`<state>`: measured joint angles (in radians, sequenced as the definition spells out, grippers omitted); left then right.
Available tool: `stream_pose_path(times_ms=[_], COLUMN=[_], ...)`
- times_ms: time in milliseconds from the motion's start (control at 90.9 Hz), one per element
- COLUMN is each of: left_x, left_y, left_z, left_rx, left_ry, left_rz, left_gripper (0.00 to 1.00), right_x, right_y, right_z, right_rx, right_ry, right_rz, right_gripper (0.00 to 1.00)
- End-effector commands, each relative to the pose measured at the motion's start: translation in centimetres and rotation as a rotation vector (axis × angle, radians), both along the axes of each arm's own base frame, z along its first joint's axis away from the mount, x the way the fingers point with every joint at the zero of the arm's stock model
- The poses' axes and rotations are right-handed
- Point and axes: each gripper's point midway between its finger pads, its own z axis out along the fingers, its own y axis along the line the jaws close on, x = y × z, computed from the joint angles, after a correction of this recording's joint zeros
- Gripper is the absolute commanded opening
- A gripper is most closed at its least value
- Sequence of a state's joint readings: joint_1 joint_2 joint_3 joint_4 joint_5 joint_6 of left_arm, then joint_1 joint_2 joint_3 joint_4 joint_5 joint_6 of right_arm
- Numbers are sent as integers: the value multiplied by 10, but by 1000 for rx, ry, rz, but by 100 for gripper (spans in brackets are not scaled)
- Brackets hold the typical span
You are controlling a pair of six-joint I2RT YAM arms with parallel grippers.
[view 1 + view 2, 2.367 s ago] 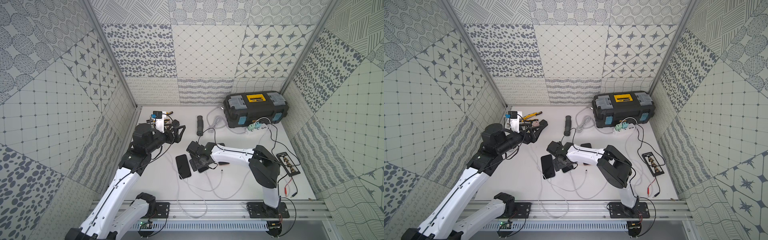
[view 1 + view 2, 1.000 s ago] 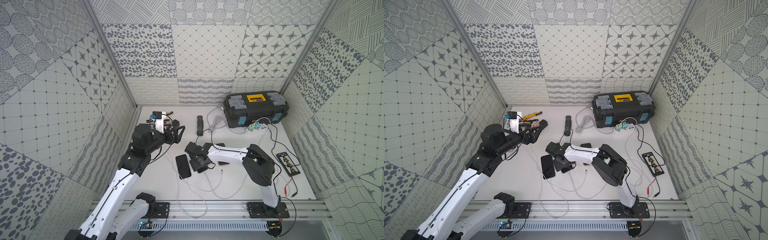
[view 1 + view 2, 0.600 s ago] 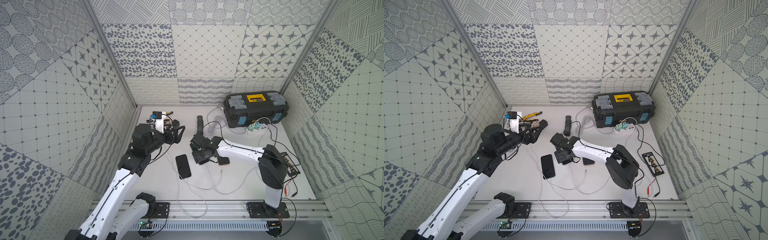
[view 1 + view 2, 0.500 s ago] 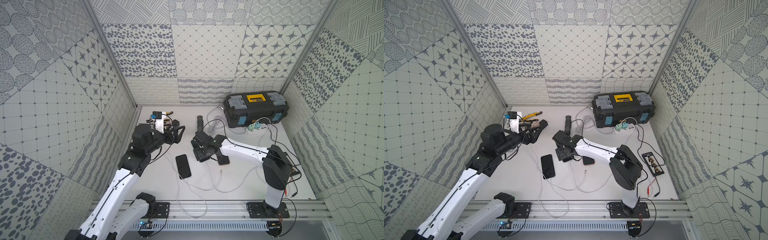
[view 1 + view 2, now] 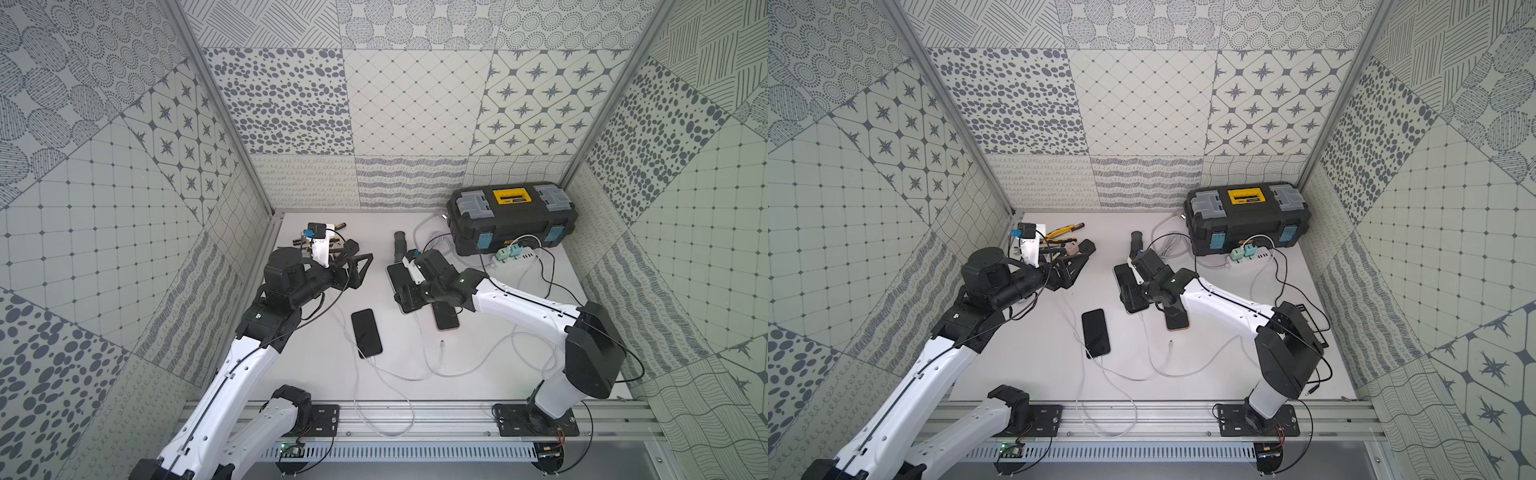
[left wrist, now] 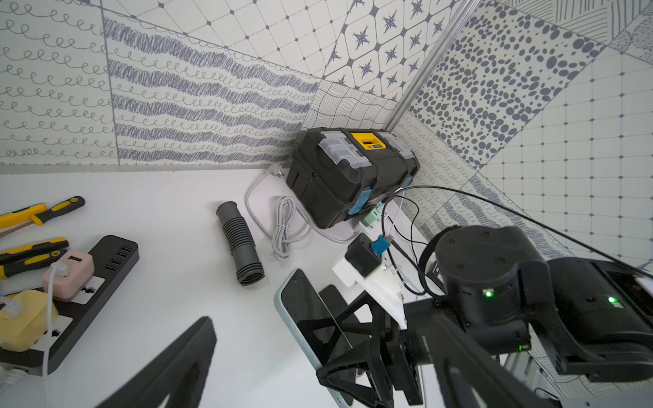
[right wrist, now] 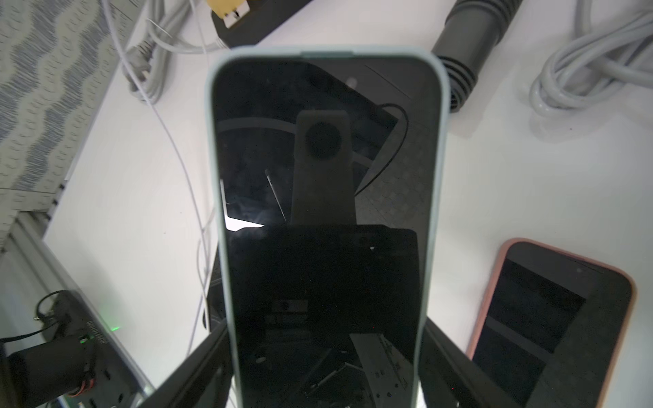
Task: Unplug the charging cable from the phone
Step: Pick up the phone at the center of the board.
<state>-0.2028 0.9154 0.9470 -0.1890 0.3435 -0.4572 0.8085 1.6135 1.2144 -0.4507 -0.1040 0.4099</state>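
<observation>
Our right hand (image 7: pixel 327 319) grips the mint-cased phone (image 7: pixel 325 159) by its long edges, one finger on each side, with the dark screen facing up. In the left wrist view this phone (image 6: pixel 304 311) is tilted and lifted off the white bench (image 5: pixel 478 399), with its far end the higher one. The hand covers the phone's near end, so we cannot tell what is at the port.

The white charging cable (image 5: pixel 441 343) has a loose plug end lying on the bench. That end sits to the right of a black phone (image 5: pixel 366 332), just in front of a pink-cased phone (image 5: pixel 446 322), and touches neither. The black phone lies flat with a white lead at its near end. The pink-cased phone lies partly under our right arm.

Our left hand (image 5: pixel 359 262) is spread wide with nothing in it. It hovers near the left rear of the bench, well apart from the mint-cased phone. Below it are a black power strip (image 6: pixel 106 268) and some yellow-handled tools (image 5: pixel 1065 229).

A black toolbox (image 5: pixel 513 220) stands in the right rear corner. Just in front of it is a white power strip (image 5: pixel 515 254) carrying green adapters. A grey corrugated hose (image 5: pixel 400 245) lies near the rear centre, just beyond the mint-cased phone.
</observation>
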Motion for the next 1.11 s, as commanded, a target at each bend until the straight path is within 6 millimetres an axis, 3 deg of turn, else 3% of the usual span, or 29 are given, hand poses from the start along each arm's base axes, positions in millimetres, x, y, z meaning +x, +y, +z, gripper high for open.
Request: stream_pose_path(times_ms=[0,473,1101], left_x=[-6,-20,-30], left_y=[-12,-37,-62], left_z=[20,33,39], left_rx=[-40,-134,-250], left_ry=[-54,-42,27], left_rz=[-96,-275,-475], left_gripper=[98,98,98], right_x=[5,-11,-58], right_y=[23,9,14], right_z=[56,134,202], right_rx=[246,672,886], right_ry=[-102,-116,-104], right_rz=[99,326,642], right_gripper=[49,48,48])
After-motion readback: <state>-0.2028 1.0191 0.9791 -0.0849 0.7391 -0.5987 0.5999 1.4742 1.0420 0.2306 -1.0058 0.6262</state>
